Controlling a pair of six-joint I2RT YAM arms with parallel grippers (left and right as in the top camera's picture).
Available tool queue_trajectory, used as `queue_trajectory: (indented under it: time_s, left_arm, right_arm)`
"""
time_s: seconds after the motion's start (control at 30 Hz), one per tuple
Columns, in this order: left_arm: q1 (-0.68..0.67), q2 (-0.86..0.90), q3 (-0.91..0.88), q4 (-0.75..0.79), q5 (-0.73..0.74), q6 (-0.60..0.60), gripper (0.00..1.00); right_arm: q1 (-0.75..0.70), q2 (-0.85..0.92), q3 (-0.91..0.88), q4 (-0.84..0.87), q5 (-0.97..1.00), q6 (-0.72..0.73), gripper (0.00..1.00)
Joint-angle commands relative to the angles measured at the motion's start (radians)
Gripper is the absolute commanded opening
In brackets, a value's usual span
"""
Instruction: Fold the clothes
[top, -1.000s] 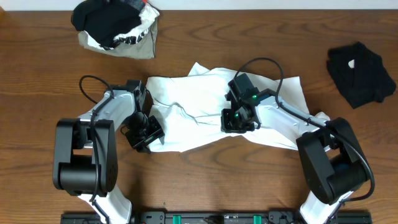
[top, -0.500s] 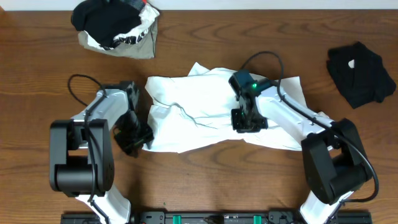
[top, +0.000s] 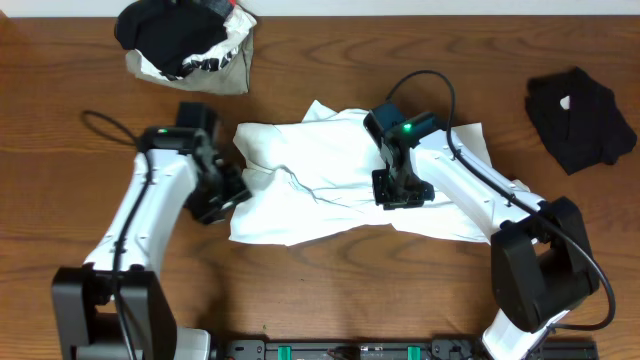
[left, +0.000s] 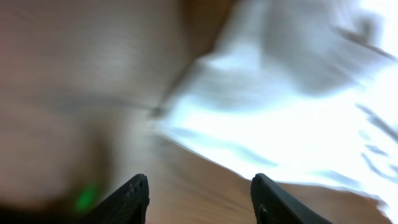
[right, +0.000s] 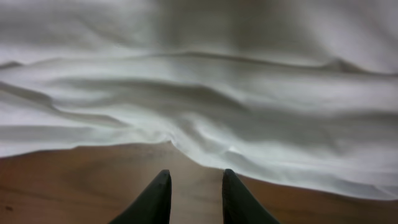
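Surface: brown wooden table (top: 330, 290).
White shirt (top: 310, 205): spread crumpled at the table's middle.
Left gripper (left: 199, 196): released, fingers apart, just off the shirt's left edge.
Right gripper (right: 194, 190): released, empty, at a shirt edge, bare wood between its fingertips.

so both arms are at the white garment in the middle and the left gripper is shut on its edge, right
Not quite. The left gripper is open. The left wrist view shows its fingers apart with bare table between them. The edge of the white garment lies just ahead, not gripped. Both arms are at the garment in the middle, as you said.
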Motion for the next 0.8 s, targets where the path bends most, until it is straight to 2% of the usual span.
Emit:
queue_trajectory:
  time_s: [0.0,0.2,0.43,0.77]
  left_arm:
    - [-0.081,0.04,0.01,0.023,0.137,0.054,0.55]
    - [-0.181,0.138,0.01,0.078,0.137,0.034,0.55]
    - [-0.179,0.216,0.009,0.117,0.124,0.04,0.54]
    - [-0.179,0.29,0.009,0.135,0.082,0.039,0.55]
  right_arm:
    - [-0.019,-0.02,0.009,-0.02,-0.008,0.016,0.24]
    - [-0.082,-0.02,-0.022,-0.054,0.002,0.015,0.22]
    - [-0.154,-0.02,-0.072,-0.048,0.001,0.011,0.22]
    - [-0.206,-0.02,-0.214,0.05,0.0,0.011,0.23]
